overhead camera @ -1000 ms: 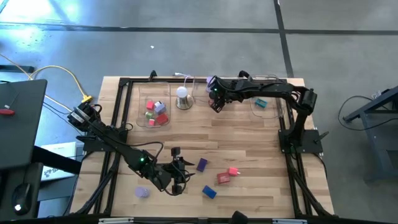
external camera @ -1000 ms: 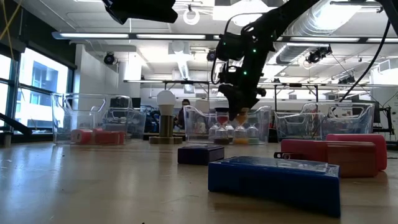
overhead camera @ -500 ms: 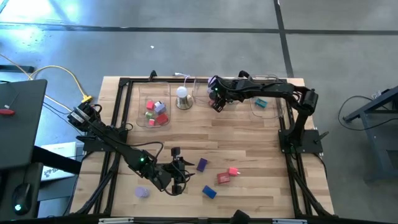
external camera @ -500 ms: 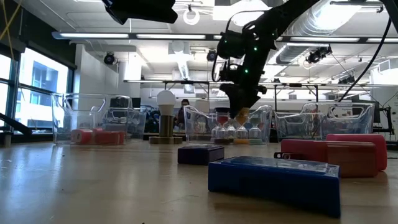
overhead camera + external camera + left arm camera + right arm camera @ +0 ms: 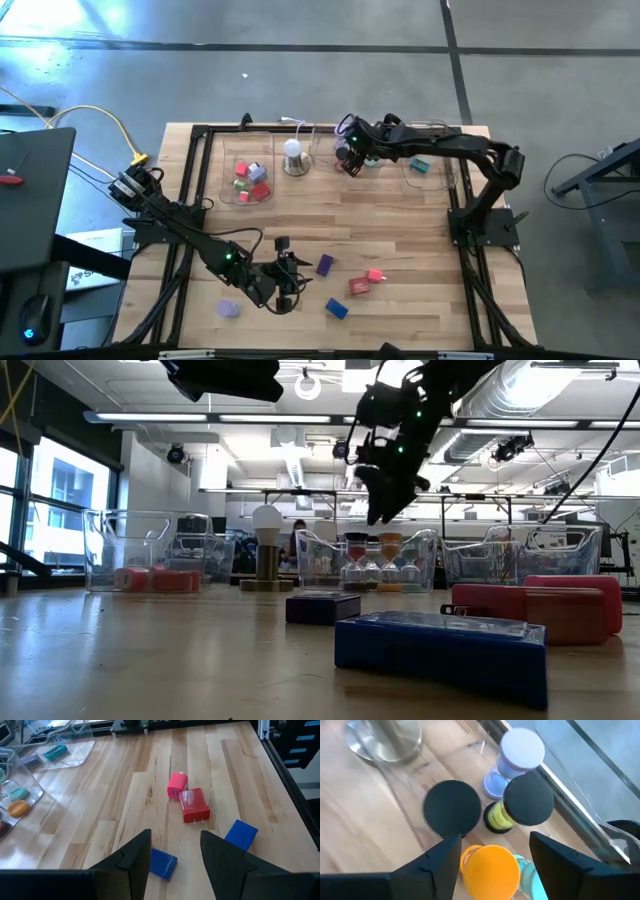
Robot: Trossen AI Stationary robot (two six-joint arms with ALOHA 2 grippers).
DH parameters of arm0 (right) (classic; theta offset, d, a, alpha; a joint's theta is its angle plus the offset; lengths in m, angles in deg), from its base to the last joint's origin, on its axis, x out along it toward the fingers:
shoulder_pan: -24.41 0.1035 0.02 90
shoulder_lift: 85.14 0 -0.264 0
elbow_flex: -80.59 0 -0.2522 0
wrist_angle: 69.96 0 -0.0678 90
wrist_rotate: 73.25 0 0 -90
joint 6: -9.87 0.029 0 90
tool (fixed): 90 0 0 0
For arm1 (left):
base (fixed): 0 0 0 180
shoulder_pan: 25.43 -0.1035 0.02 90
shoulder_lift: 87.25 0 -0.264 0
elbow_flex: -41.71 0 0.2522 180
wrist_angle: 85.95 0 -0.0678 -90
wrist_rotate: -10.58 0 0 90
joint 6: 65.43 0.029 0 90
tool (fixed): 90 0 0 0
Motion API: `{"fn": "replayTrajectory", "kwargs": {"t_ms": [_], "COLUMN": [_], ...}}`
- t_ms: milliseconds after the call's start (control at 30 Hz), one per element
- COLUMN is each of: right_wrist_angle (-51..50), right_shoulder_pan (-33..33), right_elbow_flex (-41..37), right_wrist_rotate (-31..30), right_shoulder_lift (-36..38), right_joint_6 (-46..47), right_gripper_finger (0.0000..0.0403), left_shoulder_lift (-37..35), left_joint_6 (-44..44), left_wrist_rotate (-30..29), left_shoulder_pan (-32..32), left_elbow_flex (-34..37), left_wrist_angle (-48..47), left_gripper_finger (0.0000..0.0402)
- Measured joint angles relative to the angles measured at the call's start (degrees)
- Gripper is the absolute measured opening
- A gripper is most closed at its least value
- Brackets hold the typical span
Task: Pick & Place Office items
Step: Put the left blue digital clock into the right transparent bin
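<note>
Orange-capped sand timer sits below the right gripper's (image 5: 492,851) spread, empty fingers (image 5: 442,861) (left's likewise open).

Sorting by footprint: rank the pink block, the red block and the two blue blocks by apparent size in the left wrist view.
1. red block
2. The two blue blocks look alike; one is partly hidden, so unranked.
3. pink block, though it lies farthest from the camera.

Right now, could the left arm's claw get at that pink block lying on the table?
Probably yes. The left gripper is open and empty, and only a blue block lies between it and the pink block, beside a red block.
</note>
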Motion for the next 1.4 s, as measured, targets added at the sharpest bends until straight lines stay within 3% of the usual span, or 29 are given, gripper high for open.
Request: {"fn": "replayTrajectory", "kwargs": {"t_ms": [400,567,733,1000,1200,1400], "right_wrist_angle": [-2.0,-5.0,-10.8,-21.9,-23.4,-25.5], "right_shoulder_pan": [5.2,10.3,16.7,28.8,38.7,48.3], "right_elbow_flex": [0.1,0.1,0.1,0.1,0.1,0.1], "right_wrist_rotate": [0.3,4.9,9.2,8.8,3.5,-6.7], "right_shoulder_lift": [10.1,15.9,20.1,21.6,21.1,21.0], "right_joint_6": [-1.9,-1.2,4.0,15.7,22.9,30.9], "right_gripper_finger": [0.0224,0.0224,0.0224,0.0224,0.0224,0.0224], "left_shoulder_lift": [0.0,0.0,0.0,0.0,0.0,0.6], "left_joint_6": [-0.2,-0.2,-2.5,-3.2,-4.3,-8.3], "left_wrist_rotate": [0.0,0.0,0.1,0.3,4.1,7.6], "left_shoulder_pan": [-0.2,-0.2,-0.5,-2.0,-4.8,-7.7], "left_elbow_flex": [0.0,0.0,0.0,0.0,0.0,0.0], "left_wrist_angle": [-0.4,-0.4,-0.4,-0.9,-0.9,-2.8], "left_gripper_finger": [0.0164,0.0164,0.0164,0.0164,0.0172,0.0239]}}
